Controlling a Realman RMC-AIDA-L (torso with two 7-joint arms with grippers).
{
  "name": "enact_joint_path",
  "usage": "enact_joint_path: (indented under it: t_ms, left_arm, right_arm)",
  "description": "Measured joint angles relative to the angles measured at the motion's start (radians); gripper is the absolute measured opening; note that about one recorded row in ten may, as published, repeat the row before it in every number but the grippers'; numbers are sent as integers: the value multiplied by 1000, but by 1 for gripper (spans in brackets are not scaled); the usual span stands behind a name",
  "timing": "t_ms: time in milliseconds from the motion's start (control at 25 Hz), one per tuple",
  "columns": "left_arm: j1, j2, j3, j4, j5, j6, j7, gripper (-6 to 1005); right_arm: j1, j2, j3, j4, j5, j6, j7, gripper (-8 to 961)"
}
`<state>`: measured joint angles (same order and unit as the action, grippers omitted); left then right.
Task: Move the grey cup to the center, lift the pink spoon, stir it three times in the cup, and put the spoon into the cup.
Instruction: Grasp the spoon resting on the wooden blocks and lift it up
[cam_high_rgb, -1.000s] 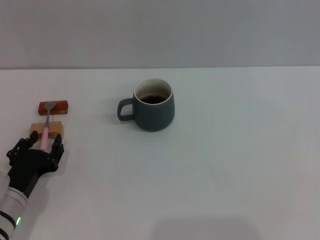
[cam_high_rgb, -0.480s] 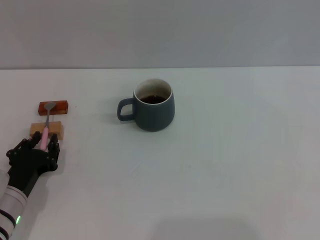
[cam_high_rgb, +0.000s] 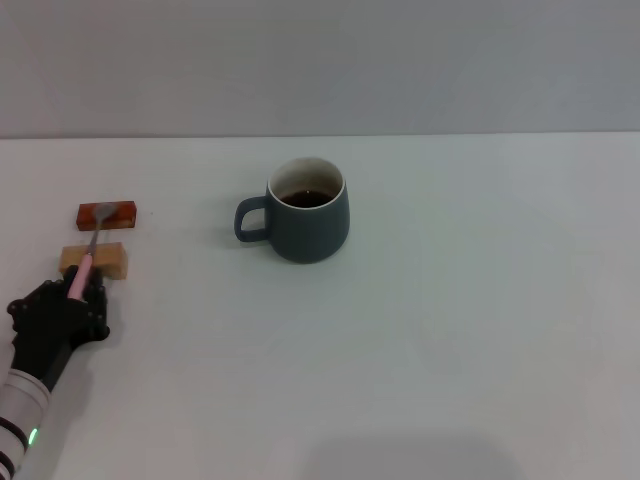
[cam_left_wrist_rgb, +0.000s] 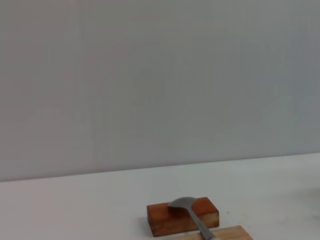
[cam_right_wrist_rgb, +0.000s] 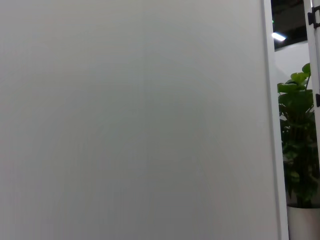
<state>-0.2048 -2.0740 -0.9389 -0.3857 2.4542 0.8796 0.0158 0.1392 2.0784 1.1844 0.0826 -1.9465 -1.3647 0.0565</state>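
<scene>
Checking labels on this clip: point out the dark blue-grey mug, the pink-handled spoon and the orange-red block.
dark blue-grey mug (cam_high_rgb: 310, 232), head view, outer wall.
pink-handled spoon (cam_high_rgb: 94, 234), head view, metal neck.
orange-red block (cam_left_wrist_rgb: 162, 218), left wrist view, front face.

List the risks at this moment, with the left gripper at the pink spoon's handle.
1. The pink spoon bridges the tan block and the orange-red block; a tilted lift by the left gripper might drag either block.
2. The grip sits at the handle's very end, so the spoon may pivot or slip.
3. The grey cup holds dark liquid; stirring could splash.
</scene>
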Motion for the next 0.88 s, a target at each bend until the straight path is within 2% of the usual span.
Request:
enact_joint_path:
  t_ms: [40,200,600,880]
  left_arm:
    - [0,0,-2,1,-2,1,0,349]
    - [3,-1,-9,2,-22,46,9,176]
    - [1,-1,-2,-5,-16,52,11,170]
    - [15,17,17,-94,5,56,14,169]
  right_arm:
    - [-1,0,0,0,0,0,-1,820]
    - [-4,0,2,-1,0,1,-2,820]
    - [-6,0,6,-3,0,1,-3,820]
    - [1,0,6,-14,0,10,-1,819]
